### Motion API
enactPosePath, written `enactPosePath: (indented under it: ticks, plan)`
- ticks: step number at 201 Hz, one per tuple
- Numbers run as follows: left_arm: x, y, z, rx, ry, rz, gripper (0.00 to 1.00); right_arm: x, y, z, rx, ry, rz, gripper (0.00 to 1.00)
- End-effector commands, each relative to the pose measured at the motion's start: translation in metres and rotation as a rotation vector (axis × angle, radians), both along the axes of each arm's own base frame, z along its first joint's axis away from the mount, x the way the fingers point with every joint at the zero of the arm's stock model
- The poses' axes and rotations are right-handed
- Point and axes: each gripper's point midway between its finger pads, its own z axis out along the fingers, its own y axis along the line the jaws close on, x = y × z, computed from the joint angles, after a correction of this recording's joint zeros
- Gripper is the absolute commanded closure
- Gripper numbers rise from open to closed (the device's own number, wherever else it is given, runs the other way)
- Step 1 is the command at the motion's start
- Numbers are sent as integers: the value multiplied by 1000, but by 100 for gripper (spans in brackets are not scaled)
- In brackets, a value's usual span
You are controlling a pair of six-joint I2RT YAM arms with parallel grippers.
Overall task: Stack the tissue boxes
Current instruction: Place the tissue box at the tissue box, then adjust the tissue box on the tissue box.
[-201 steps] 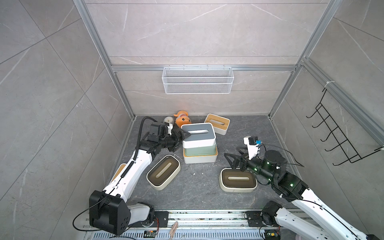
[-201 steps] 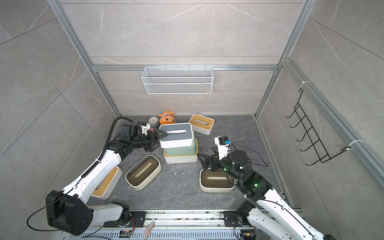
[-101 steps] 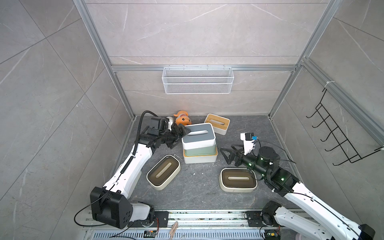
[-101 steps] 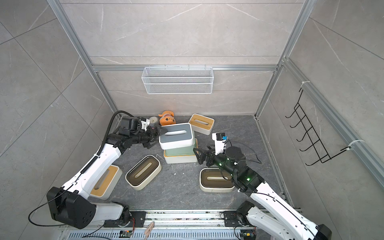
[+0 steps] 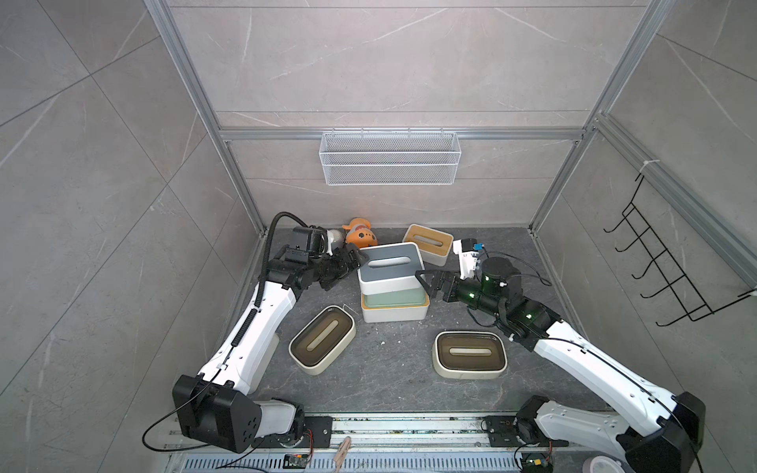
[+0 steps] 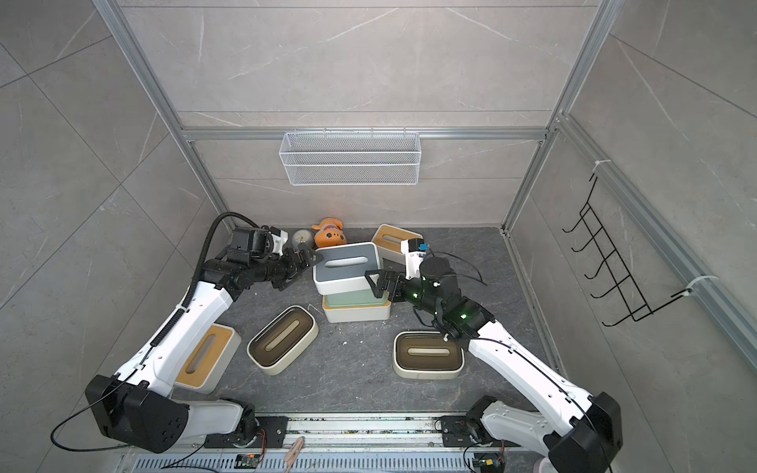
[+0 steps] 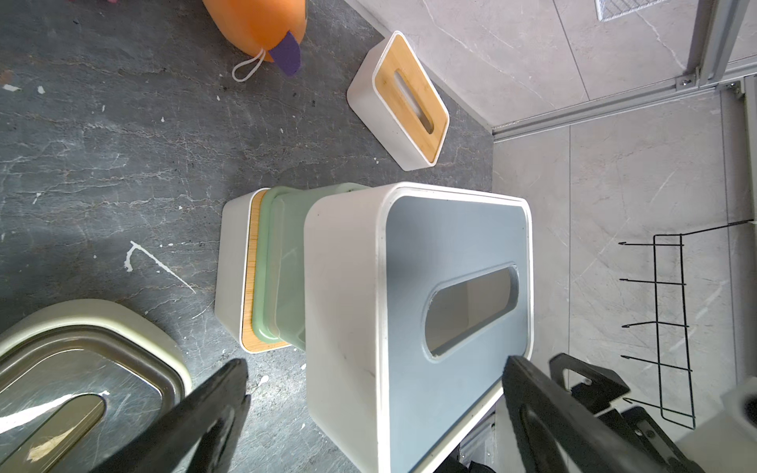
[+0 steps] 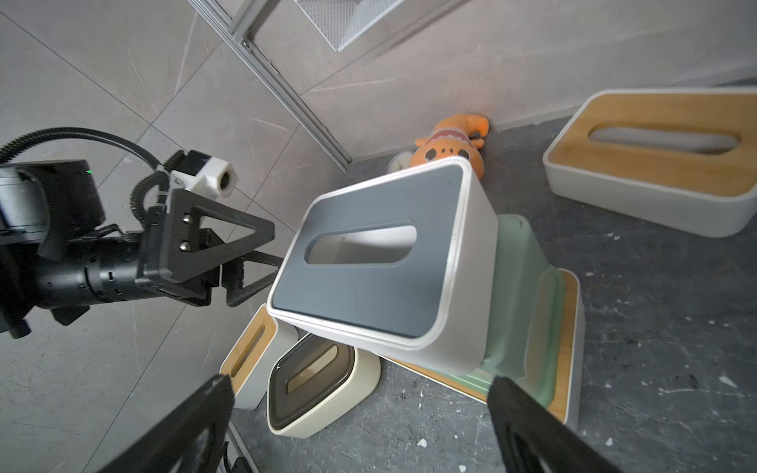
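Three boxes are stacked on the counter (image 5: 389, 368), grey-lidded box (image 5: 389, 262) askew atop green box (image 5: 393, 299) atop bamboo-lidded box (image 5: 395, 316), both arms' jaws open and empty beside it; two brown-lidded boxes (image 5: 322, 346) and two more bamboo-lidded boxes (image 5: 428, 243) are left to stack.

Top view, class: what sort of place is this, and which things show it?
Probably a mock bathroom used as a robot test cell: tiled walls in aluminium framing, a wall-hung wire basket and hook rack, two robot arms.
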Motion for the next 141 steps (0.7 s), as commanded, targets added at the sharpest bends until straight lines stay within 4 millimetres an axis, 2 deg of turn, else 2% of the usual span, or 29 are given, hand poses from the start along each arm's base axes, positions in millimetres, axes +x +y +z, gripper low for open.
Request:
enactPosePath:
  ticks: [1, 35, 93, 141]
  plan:
    - [1, -11, 20, -42, -61, -73, 2, 8, 9, 9, 74, 27, 16, 0]
    - [4, -17, 22, -69, -64, -96, 2, 9, 20, 9, 92, 35, 64, 0]
    - [14, -28, 32, -99, -76, -114, 3, 16, 15, 6, 78, 44, 33, 0]
    - [22, -35, 28, -104, -60, -125, 4, 24, 17, 4, 89, 59, 44, 0]
